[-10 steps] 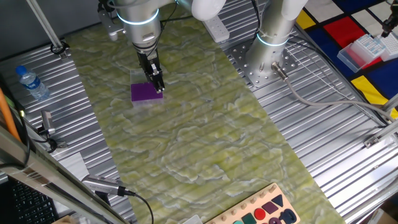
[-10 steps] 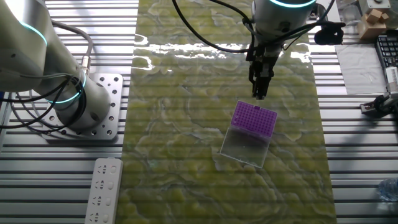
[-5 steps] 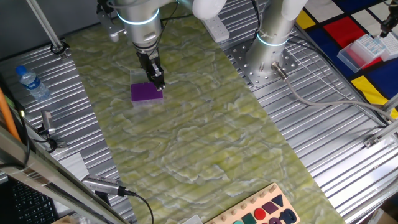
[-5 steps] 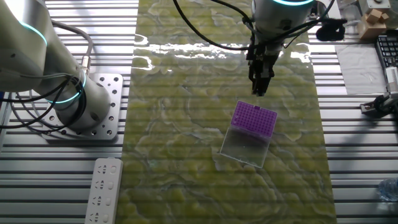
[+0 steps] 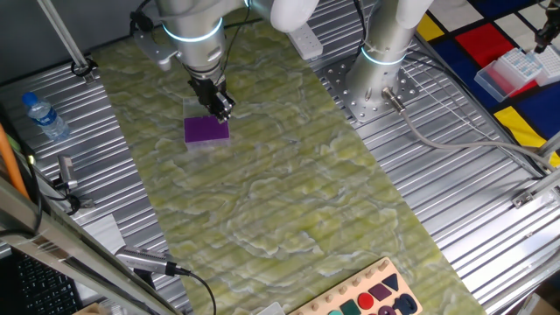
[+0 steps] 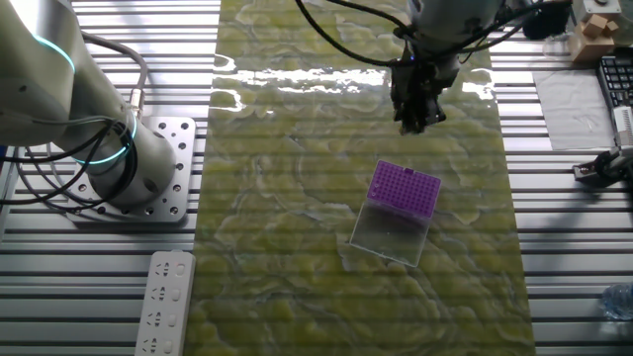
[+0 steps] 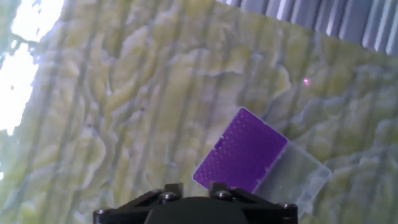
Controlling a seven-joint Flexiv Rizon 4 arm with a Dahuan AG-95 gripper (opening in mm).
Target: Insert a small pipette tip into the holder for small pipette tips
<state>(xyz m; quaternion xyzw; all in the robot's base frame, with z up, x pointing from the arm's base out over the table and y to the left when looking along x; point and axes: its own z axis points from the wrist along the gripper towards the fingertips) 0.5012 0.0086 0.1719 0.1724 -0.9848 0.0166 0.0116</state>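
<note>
The purple tip holder [image 6: 405, 188] lies on the green mat [image 6: 297, 247], the pincer [image 6: 415, 121] hangs well above its far edge, and I cannot tell if it grips a tip or one went in.

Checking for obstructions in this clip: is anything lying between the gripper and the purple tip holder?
Nothing: in the other fixed view only bare green mat separates the gripper from the holder.
</note>
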